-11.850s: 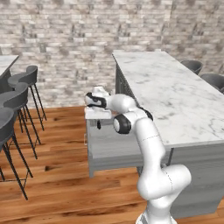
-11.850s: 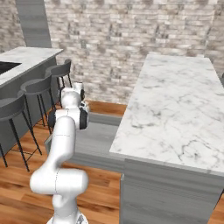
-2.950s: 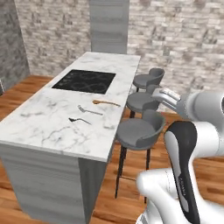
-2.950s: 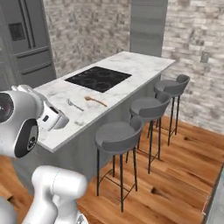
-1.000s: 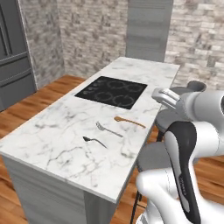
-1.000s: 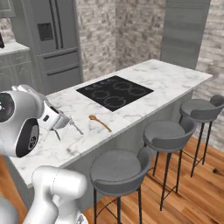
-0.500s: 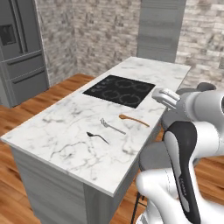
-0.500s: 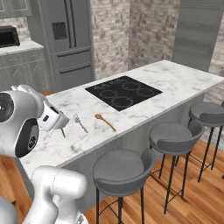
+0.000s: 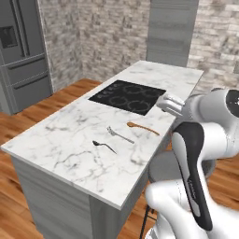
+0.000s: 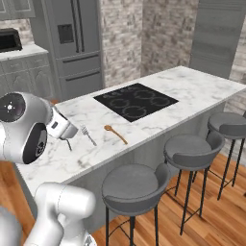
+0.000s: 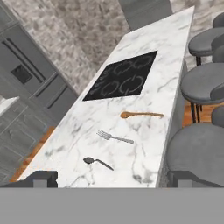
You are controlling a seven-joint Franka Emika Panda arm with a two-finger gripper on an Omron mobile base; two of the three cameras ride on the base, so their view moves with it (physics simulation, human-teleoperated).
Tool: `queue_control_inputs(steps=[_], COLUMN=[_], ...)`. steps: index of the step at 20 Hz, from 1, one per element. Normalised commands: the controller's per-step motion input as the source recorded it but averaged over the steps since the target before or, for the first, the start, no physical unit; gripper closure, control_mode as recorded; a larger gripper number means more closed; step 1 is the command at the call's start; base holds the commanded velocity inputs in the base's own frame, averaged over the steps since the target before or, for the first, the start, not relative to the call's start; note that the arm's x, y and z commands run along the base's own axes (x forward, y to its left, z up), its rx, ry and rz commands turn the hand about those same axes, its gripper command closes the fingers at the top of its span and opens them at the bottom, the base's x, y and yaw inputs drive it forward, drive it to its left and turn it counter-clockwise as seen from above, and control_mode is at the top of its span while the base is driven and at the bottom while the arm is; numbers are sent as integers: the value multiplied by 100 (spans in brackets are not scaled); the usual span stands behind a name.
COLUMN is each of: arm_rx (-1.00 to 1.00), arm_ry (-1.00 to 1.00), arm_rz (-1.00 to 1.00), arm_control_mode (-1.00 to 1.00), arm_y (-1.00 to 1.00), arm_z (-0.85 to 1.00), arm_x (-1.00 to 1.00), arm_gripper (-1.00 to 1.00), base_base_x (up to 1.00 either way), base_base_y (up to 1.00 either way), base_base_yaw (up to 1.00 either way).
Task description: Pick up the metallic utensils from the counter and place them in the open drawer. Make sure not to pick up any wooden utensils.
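Observation:
On the white marble counter [image 9: 70,140] lie a silver fork [image 9: 119,135], a small dark-grey spoon [image 9: 103,146] and an orange-brown wooden spoon [image 9: 142,127], all in front of the black cooktop [image 9: 128,95]. The hand view looks down on the same three: fork [image 11: 114,137], metal spoon [image 11: 97,162], wooden spoon [image 11: 141,115]. My gripper [image 9: 164,101] hangs open and empty above the counter's near end, clear of the utensils; its fingertips [image 11: 41,178] stand wide. From the right, the hand [image 10: 67,132] partly covers the metal spoon beside the fork [image 10: 88,134]. The drawer is out of view.
Three grey bar stools [image 10: 134,185] line the counter's long side, close under my arm. A steel fridge [image 10: 77,43] and grey cabinets with a microwave [image 10: 9,41] stand against the far wall. Wooden floor runs all around the island.
The whole picture has shifted: the base has turned from the island with the open drawer to the one with the cooktop. The utensils lie as before and the gripper stays open.

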Motion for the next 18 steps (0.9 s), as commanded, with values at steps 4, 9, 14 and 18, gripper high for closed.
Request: queue_control_inputs(steps=[4, 9, 14, 18], arm_rx=[-20, -28, -28, -23], arm_ry=[42, 24, 0, 6], arm_rz=[35, 39, 35, 36], arm_control_mode=[-100, -100, -100, -100], arm_y=[14, 37, 41, 26], arm_z=[-46, -57, -69, -60], arm_x=[45, 33, 13, 24], arm_gripper=[-100, -100, -100, -100], base_base_x=[0, 0, 0, 0], base_base_y=[0, 0, 0, 0], base_base_yaw=[0, 0, 0, 0])
